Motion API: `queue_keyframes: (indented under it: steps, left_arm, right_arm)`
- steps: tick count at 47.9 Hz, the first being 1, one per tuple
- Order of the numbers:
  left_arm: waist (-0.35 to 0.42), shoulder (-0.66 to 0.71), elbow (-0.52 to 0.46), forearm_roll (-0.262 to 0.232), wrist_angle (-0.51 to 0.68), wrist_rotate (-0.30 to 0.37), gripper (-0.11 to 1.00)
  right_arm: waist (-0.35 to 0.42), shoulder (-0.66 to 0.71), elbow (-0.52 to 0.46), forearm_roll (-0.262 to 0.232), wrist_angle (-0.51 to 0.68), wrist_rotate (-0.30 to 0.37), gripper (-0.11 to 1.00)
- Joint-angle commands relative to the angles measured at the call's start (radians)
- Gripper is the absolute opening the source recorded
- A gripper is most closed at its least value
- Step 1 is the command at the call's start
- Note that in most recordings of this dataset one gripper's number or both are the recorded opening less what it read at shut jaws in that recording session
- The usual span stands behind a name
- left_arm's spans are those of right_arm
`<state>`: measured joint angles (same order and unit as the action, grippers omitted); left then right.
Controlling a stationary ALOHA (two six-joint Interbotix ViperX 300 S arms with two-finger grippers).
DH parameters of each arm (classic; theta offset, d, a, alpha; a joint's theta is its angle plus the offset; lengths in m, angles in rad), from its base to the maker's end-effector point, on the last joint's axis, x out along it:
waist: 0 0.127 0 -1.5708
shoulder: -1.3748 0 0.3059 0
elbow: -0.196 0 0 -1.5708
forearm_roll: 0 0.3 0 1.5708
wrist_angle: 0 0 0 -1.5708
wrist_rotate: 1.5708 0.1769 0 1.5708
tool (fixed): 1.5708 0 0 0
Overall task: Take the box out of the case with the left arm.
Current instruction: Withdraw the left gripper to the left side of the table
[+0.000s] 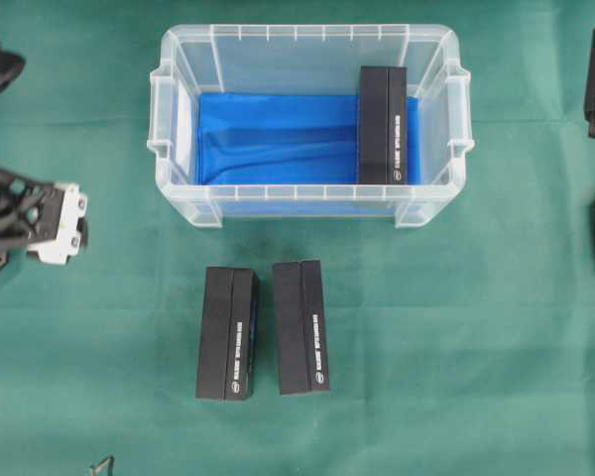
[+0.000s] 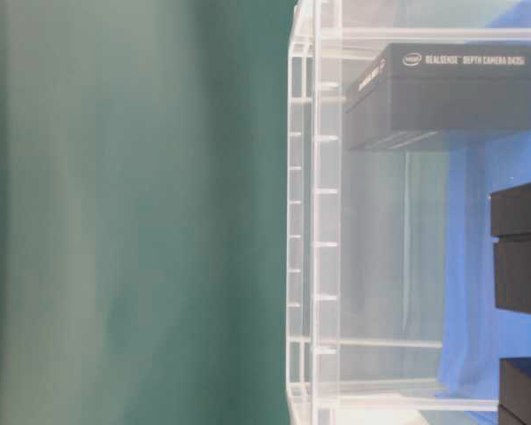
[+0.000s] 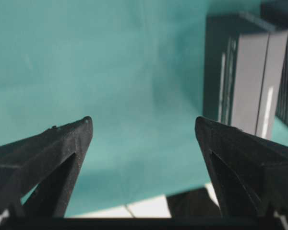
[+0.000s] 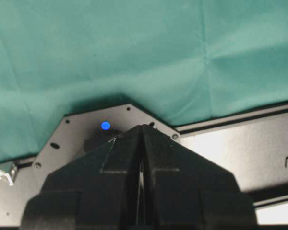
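I had the left arm's jaws (image 3: 144,132) spread wide and empty over bare green desk (image 1: 496,347), while the right jaws (image 4: 142,143) sat pressed shut at the far edge. The box (image 1: 382,125) lay inside the case (image 1: 178,169), against the end wall farthest from my left jaws, on the blue cloth (image 1: 268,134). Its long axis ran across the case's width, so I judged the left arm would have to cross most of the case's length to reach it.

Clear glossy plastic forms the case (image 1: 307,59), bright blue cloth (image 1: 278,139) lines it, and matt green cloth covers the surface (image 1: 476,347).
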<state>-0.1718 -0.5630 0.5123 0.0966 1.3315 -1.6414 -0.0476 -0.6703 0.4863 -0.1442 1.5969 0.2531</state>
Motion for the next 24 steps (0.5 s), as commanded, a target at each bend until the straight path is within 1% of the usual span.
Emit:
queue_keyframes:
  steps: [1, 5, 11, 12, 18, 24]
  left_arm:
    - [0.071, -0.005, -0.017, 0.003, 0.002, 0.067, 0.9]
    - [0.155, -0.005, -0.02, 0.0, 0.0, 0.147, 0.9]
    - [0.258, -0.005, -0.02, 0.0, 0.0, 0.245, 0.9]
    - [0.281, -0.005, -0.02, 0.0, 0.0, 0.272, 0.9]
    - [0.373, 0.002, -0.023, -0.002, -0.002, 0.38, 0.9]
    - [0.448, 0.005, -0.023, -0.006, -0.005, 0.453, 0.9]
  right_arm:
    - [-0.002, -0.008, -0.011, -0.002, -0.005, -0.002, 0.0]
    - [-0.002, -0.011, -0.011, -0.002, -0.005, -0.002, 0.0]
    - [-0.002, -0.011, -0.011, -0.002, -0.006, -0.002, 0.0]
    - [-0.002, -0.012, -0.011, -0.002, -0.006, -0.002, 0.0]
    - [-0.002, -0.011, -0.011, -0.002, -0.008, -0.002, 0.0]
    - [-0.002, -0.012, -0.011, -0.002, -0.009, -0.002, 0.0]
